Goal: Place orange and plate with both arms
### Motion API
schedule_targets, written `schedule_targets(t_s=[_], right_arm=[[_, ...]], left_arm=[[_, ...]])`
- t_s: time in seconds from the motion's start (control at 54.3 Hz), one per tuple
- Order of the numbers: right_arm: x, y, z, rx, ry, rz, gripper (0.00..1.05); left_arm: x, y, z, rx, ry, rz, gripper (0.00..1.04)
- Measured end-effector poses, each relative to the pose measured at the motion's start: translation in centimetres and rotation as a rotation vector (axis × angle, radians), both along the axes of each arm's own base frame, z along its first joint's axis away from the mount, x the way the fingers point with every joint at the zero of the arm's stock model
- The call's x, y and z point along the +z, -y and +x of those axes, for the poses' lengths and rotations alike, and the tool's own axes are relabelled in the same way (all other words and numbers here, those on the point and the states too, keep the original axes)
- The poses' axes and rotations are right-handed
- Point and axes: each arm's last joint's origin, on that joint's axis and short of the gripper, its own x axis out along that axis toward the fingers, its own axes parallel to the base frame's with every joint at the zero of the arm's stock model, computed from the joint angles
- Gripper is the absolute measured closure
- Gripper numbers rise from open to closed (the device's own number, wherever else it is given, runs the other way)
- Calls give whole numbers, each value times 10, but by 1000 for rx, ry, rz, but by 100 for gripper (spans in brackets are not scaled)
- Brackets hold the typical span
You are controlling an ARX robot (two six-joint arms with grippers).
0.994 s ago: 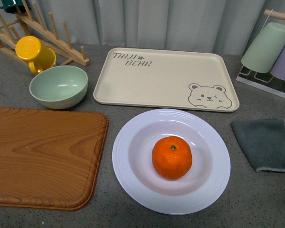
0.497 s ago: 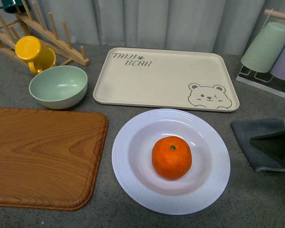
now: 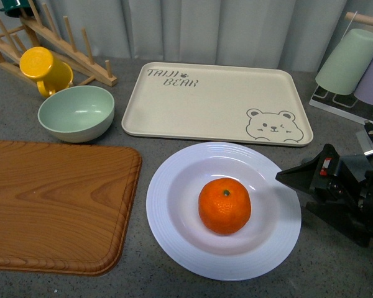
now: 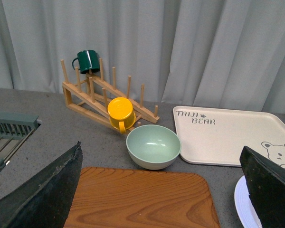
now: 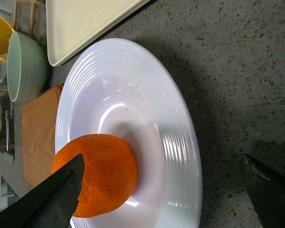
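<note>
— Whereabouts of the round, dimpled, bright orange (image 3: 224, 205)?

— Sitting loose in the well of the large round white deep plate (image 3: 174, 239) with the ridged rim. All of it resting on the grey speckled tabletop (image 3: 336, 276), just beside the brown wooden board (image 3: 56, 205).

— And the black right pincer (image 3: 292, 191)? Gripping anything?

— Nothing. Spread wide, reaching in low at the plate's right-hand rim, apart from the fruit as far as can be told. Same for the left pincer (image 4: 161, 190): gaping, empty, hanging above the wooden board (shown only in its own wrist view).

— Handling of the fruit?

— Probably firm and fairly light, but round, so apt to roll. Best taken across the widest girth, squeezing gently to spare the skin.

— And of the plate?

— Likely stiff, glossy, slippery and breakable. Best pinched on the wide ridged rim, where there is something to bite on. Then kept level and set down softly.

— Main risk?

— Tilting the plate with the orange inside, likely sending it rolling off onto the tabletop. Safer, probably, to lift the fruit out first, leaving the plate to the other arm.
</note>
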Motion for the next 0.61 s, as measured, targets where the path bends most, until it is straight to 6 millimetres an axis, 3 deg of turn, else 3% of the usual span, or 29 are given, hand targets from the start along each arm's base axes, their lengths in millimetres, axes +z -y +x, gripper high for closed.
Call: schedule_targets(t_s=[0.276, 0.46, 0.607], right_arm=[[-9, -10, 6, 8, -16, 28, 9], [-15, -12, 4, 4, -48, 28, 47], [-19, -12, 3, 0, -65, 27, 70]], left_arm=[[0, 0, 0, 0, 0, 0, 6], [0, 0, 0, 0, 0, 0, 6], [0, 0, 0, 0, 0, 0, 6]])
